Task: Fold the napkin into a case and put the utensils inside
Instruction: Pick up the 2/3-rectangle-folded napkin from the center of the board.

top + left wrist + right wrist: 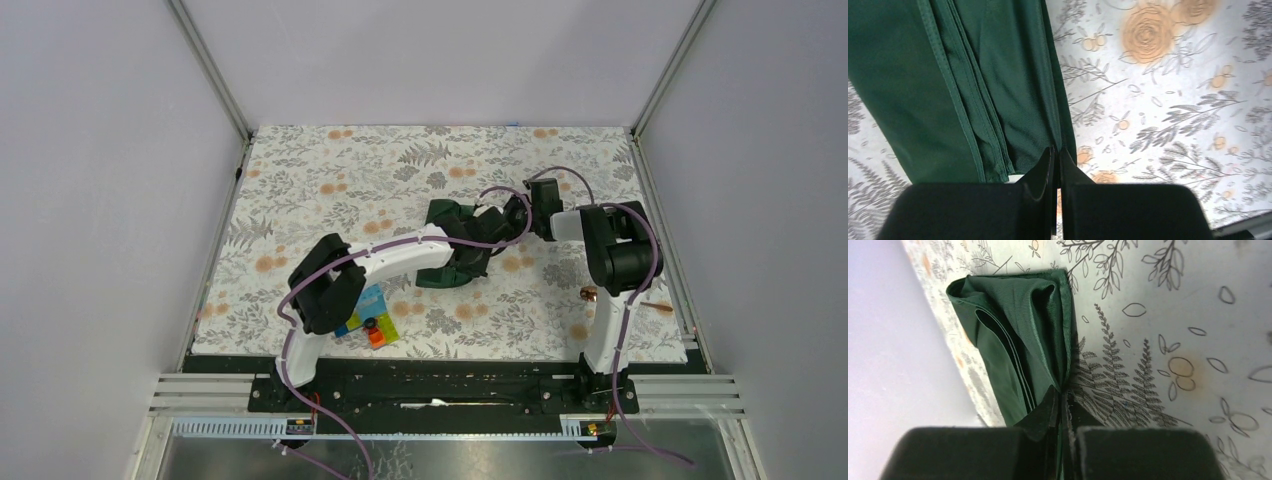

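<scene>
Near edge: the two arm bases sat on a black mounting rail.
Blocks: a cluster of colourful plastic blocks lay on the floral-patterned table covering, close to the near edge and partly under the left arm's elbow.
Spoon: a small copper-coloured metal spoon lay by the right arm's upright link, its round bowl showing on the inner side. A thin copper-toned end showed on the outer side. The stretch between was hidden, so I could not tell whether both were one piece. It lay well apart from the cloth.
Left gripper: jaws drawn nearly together, with only a slit between them. They were pinched on one edge of the dark green, slightly shiny satin-like cloth napkin.
Napkin position: mid-table, between the two grippers.
Napkin form: bunched into several long layered folds, with a stitched hem running along one layer. It was not a flat pocket. Whether it rested on the covering or hung clear, I could not tell.
Right gripper: it reached in from the right side, a little farther back than the left one. Its jaws were closed tight on a folded edge of the napkin, and the layers fanned away from the pinch.
Far side: bare floral covering ran to the plain grey back wall.
</scene>
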### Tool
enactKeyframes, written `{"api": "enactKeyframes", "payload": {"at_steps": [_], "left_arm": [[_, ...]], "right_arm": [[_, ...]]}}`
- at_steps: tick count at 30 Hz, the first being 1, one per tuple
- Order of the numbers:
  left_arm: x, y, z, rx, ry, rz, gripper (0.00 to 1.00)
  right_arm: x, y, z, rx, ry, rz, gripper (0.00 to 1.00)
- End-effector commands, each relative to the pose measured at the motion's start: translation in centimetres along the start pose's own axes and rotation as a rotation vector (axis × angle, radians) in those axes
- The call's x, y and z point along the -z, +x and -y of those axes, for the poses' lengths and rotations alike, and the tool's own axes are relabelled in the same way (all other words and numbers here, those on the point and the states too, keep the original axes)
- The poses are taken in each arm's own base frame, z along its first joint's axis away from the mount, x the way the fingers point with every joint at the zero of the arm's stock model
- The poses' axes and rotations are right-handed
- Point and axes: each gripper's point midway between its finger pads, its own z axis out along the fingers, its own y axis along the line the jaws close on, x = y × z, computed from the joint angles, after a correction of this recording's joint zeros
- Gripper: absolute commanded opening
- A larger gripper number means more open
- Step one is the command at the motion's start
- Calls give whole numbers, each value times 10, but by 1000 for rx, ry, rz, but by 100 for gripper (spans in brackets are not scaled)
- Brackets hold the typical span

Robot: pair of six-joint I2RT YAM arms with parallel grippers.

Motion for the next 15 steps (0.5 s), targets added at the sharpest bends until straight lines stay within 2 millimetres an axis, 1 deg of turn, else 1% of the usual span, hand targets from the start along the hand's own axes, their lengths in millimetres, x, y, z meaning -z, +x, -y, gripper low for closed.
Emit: {"api": "enactKeyframes", "payload": {"at_steps": [1,2,6,11,13,15], "left_arm": [[0,-11,41,50,182,5,0],[-3,-11,46,61,201,1,0],[-10,-10,57,98,251,1,0],[-4,-10,73,130,377,21,0],[-1,-12,77,141,419,36,0],[0,-13,76,150,437,42,0]], "right_arm": [[22,-12,16,125,197,18,0],[26,-11,20,137,232,7,0],[41,-14,19,190,301,7,0],[61,-22,13,238,394,25,0],[65,-22,9,244,422,23,0],[66,-19,2,241,437,15,0]]}}
